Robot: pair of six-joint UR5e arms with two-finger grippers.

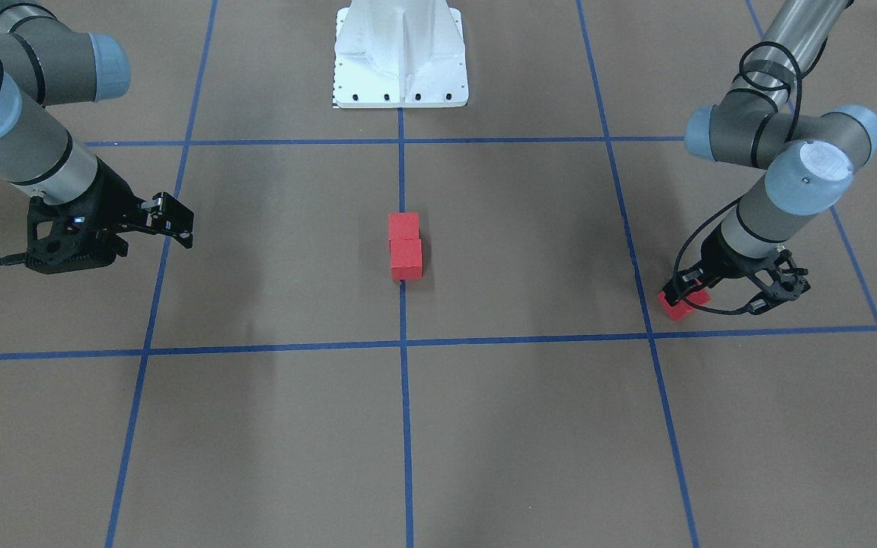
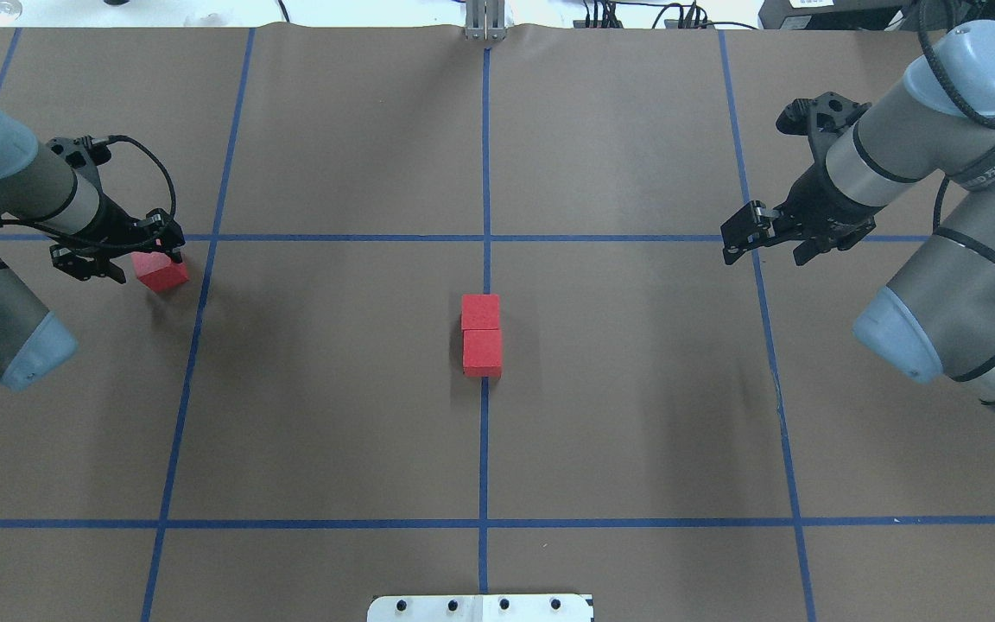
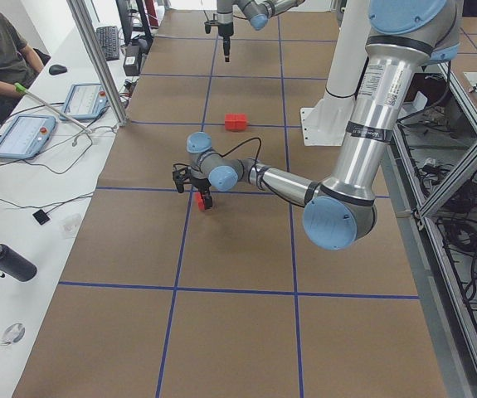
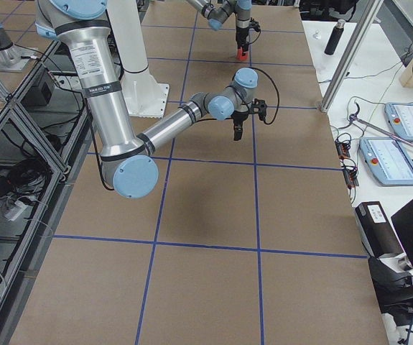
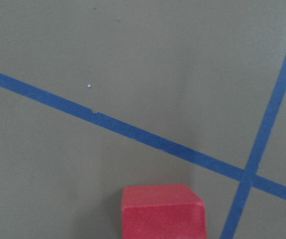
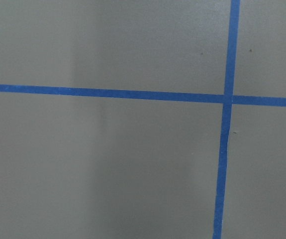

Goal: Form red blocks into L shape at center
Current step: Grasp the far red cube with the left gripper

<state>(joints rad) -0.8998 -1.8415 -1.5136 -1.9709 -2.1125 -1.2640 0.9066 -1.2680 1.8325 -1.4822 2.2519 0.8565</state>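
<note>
- Left claw (image 1: pixel 682 295) is down at the third red block (image 2: pixel 162 272), straddling it. It merely brackets, not yet pinching. That block sits on the table (image 2: pixel 333 432) well off to the left, just beside a tape crossing, skewed to the grid.
- Noted. Pair of red blocks (image 2: pixel 482 350) lies touching, in a row on the central tape line (image 2: pixel 484 449). Right claw (image 2: pixel 741 233) is wide open, empty, well apart.
- So we judge the step to be fetching the last block. We want a square grip on opposite faces and a clean lift, no dragging.
- Agreed. We turn it square to the pair and lower it beside an end block on our left side, flush, faces touching, without nudging the row. Release only once it rests.
</note>
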